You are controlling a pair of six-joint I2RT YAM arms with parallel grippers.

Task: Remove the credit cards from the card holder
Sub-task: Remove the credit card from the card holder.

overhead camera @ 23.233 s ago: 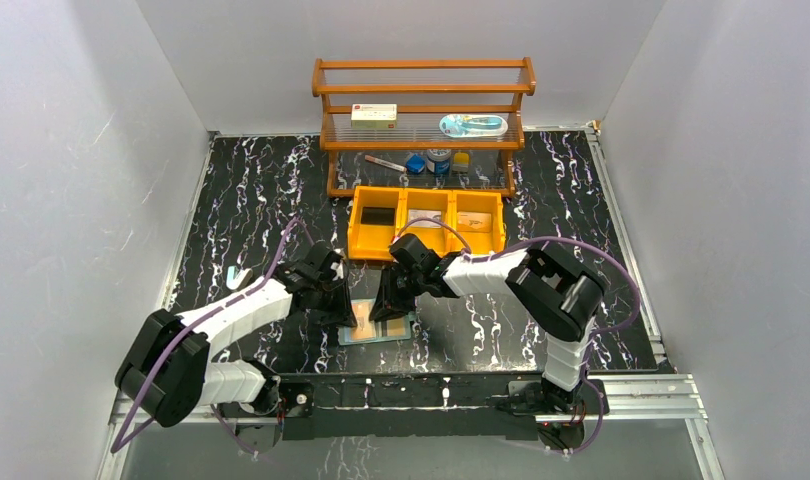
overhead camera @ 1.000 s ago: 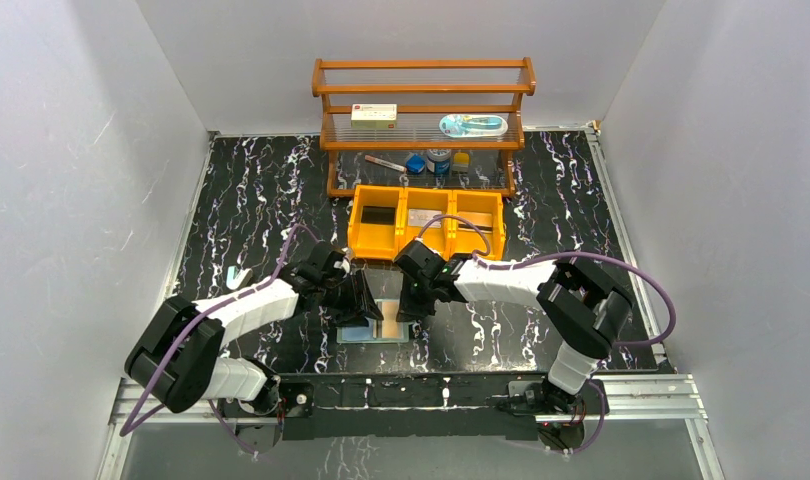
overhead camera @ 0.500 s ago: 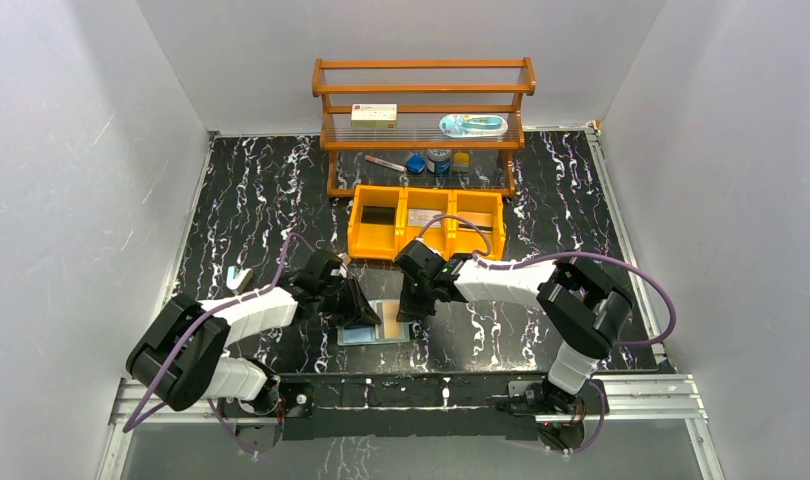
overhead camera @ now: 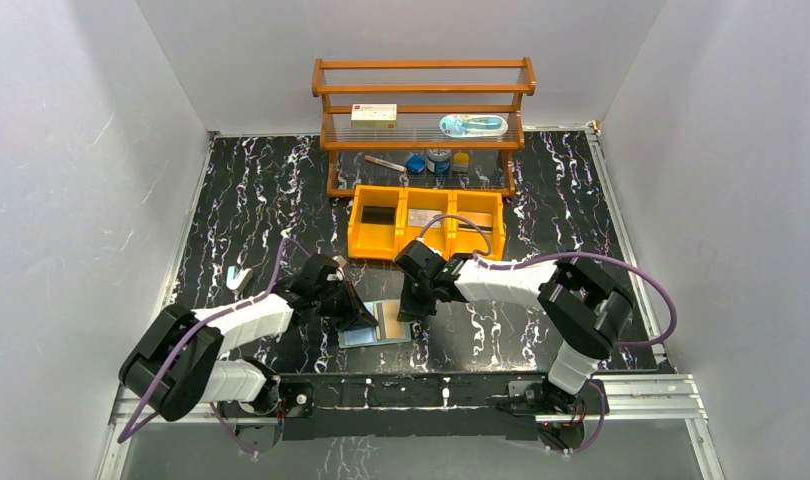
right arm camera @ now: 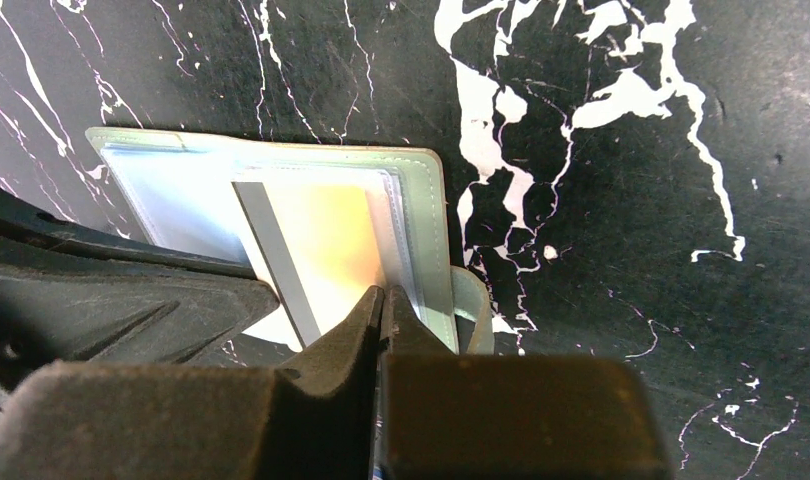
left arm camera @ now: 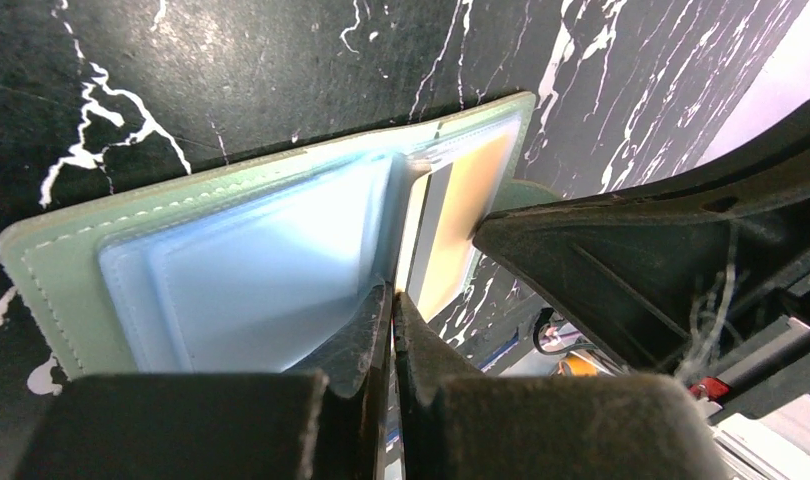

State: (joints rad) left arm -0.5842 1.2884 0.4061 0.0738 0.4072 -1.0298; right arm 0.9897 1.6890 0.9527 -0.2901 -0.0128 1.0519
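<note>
Extraction is under way: on the open holder (right arm camera: 426,230), near the front edge of the table (overhead camera: 561,200), the left gripper (left arm camera: 391,300) and right gripper (right arm camera: 381,300) are closed tight, grip uncertain; the orange card (right arm camera: 341,245) must next be slid out.

- Card holder (overhead camera: 376,322): sage-green bifold, spread open and flat, pale blue inner pockets facing up, near the orange bins (overhead camera: 371,248), on their front side, apart from them.
- Credit card (right arm camera: 336,245): orange-tan, grey stripe along one edge, sitting askew in one pocket.
</note>
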